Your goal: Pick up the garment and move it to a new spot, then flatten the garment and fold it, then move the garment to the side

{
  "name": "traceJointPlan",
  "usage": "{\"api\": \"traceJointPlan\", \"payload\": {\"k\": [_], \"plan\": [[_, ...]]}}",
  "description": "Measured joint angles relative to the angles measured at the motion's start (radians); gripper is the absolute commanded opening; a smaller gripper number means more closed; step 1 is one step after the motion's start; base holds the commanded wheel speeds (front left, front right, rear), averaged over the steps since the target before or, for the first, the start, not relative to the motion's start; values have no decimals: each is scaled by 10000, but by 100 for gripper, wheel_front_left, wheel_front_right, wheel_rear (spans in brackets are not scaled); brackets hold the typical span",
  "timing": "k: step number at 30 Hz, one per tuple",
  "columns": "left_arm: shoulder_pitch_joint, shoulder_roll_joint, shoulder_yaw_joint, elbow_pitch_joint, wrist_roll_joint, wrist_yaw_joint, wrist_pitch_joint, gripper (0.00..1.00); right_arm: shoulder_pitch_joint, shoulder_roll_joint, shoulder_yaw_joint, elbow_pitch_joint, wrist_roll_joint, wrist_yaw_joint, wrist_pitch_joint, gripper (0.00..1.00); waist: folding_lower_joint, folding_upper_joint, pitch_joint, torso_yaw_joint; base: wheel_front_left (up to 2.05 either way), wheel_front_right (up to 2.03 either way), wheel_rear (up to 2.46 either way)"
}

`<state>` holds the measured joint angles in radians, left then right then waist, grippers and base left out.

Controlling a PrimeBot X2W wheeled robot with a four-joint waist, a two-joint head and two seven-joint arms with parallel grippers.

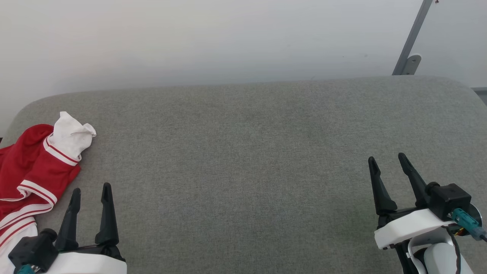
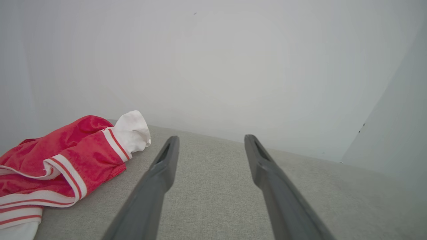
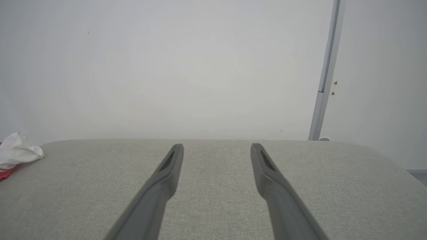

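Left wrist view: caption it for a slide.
Open left gripper over the grey table, crumpled red garment lying to its left, untouched.

A broad desk (image 1: pixel 243 152) covered in light grey woven fabric, with rounded far corners, spans the head view from side to side. Behind it rises a plain white wall (image 1: pixel 190 38), the desk's back edge lying against it. At the upper right a slim grey metal bar (image 1: pixel 412 36) runs up the wall at a slant, with a small rounded grey bracket (image 1: pixel 412 61) at its foot, just above the desk's far right corner.
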<state>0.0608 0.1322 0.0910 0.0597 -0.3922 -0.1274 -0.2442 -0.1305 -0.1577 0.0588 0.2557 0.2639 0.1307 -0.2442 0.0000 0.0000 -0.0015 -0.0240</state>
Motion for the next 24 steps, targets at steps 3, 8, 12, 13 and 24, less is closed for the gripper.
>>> {"api": "traceJointPlan", "payload": {"k": [3,8,12,13,24], "plan": [[3,35,-29,-27,194,0,-61,100,-4,-15,15,-8,-190,0,-44,100,0,0,-4,-10,0,0,0],[37,94,-58,-36,410,0,-130,100,-25,-25,44,-17,-573,0,-127,100,0,0,-12,-35,0,0,0],[38,138,-86,-31,481,-2,-171,100,-26,-25,-25,-21,-704,0,-173,100,0,0,-13,-47,0,0,0],[38,146,-86,-25,481,-2,-173,100,-26,-21,-40,-23,-709,0,-173,100,0,0,-13,-49,0,0,0],[38,198,-61,73,412,-2,-173,100,-2,29,-345,4,-734,0,-173,100,0,0,-31,-44,0,0,0]]}}
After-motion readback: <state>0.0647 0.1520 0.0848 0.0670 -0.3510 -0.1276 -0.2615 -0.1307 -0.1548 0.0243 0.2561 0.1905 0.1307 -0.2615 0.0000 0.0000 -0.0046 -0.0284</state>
